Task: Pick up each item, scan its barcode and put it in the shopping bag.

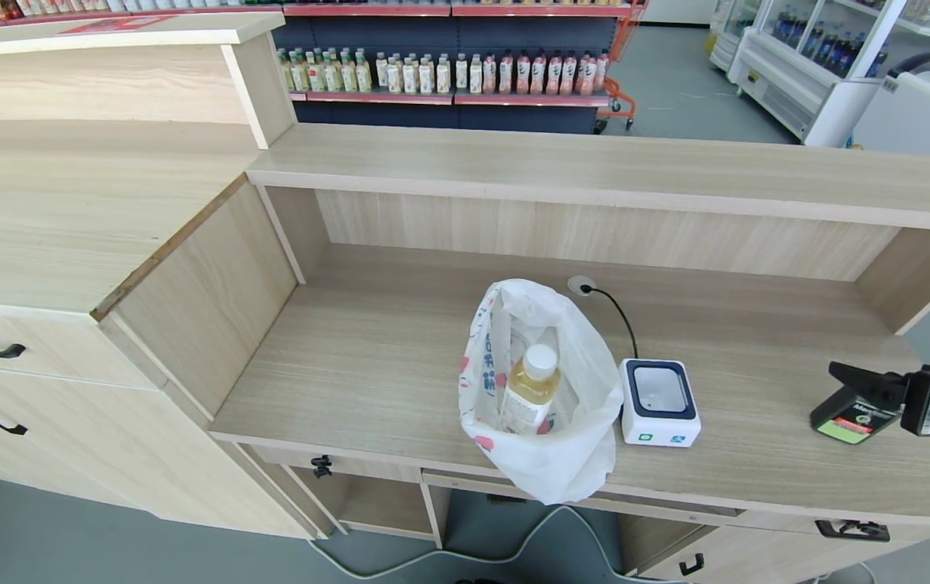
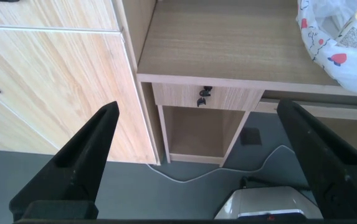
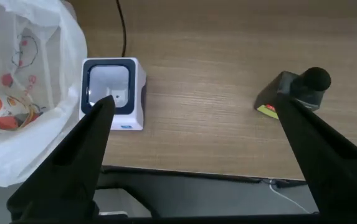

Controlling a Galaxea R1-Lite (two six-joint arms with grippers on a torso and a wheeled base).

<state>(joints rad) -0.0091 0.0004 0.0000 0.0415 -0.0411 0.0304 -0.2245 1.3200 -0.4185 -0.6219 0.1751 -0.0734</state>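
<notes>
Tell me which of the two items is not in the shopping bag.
The dark item with the green-and-red label, lying on the counter right of the white scanner. The bottle stands inside the shopping bag.

Bottle [image 1: 531, 388] sits in shopping bag [image 1: 574, 458], scanner [image 1: 659, 401] just right.

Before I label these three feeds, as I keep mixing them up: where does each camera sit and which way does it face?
Head: on the head, looking forward and down at the counter, bag and scanner.
Left wrist: low before the counter front, facing its drawer; open left tool frames it.
Right wrist: above the counter edge, facing the scanner; open right tool frames it.
Shared: bag in all three; scanner in head and right wrist.
</notes>
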